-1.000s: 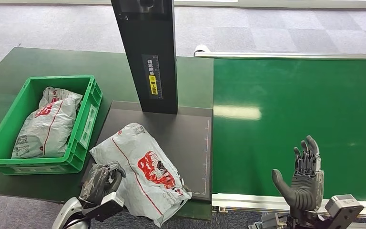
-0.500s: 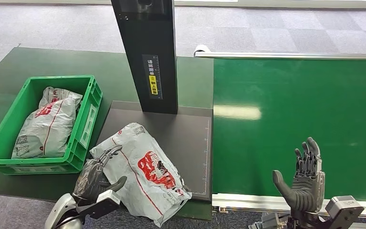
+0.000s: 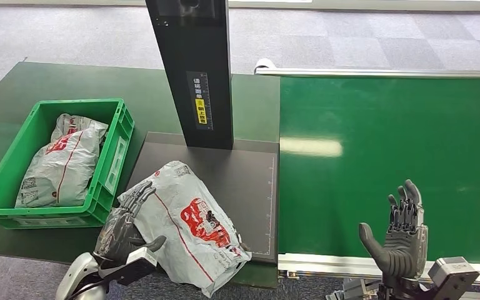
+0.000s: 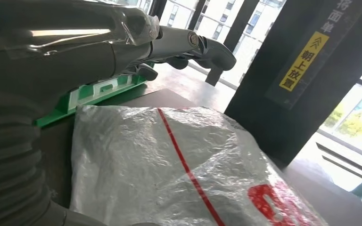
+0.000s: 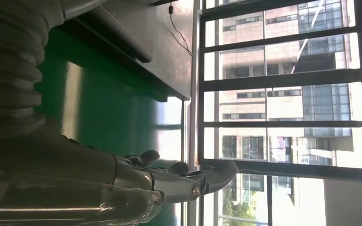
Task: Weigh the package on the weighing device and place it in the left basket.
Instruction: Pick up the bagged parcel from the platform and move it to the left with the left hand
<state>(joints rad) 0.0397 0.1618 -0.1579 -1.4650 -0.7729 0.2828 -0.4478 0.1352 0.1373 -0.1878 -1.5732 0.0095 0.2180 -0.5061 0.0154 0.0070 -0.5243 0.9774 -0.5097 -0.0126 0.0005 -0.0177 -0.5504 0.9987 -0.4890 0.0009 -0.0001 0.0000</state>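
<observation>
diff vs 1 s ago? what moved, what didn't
The left hand uncurled and reached forward: its fingers, bent beside the package a second ago, now lie stretched over its near-left edge. No grip shows yet. The package on the weighing platform, the right hand raised open over the conveyor belt, and the green basket are unchanged.

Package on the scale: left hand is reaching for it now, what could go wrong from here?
1. The package hangs off the front edge of the scale plate; a push from the left hand could slide it off onto the floor.
2. The left hand's fingers lie spread over the slippery plastic wrap, not closed, so a grab may slip.
3. The green basket already holds packages, and its near wall stands close; a low carry could snag it.
</observation>
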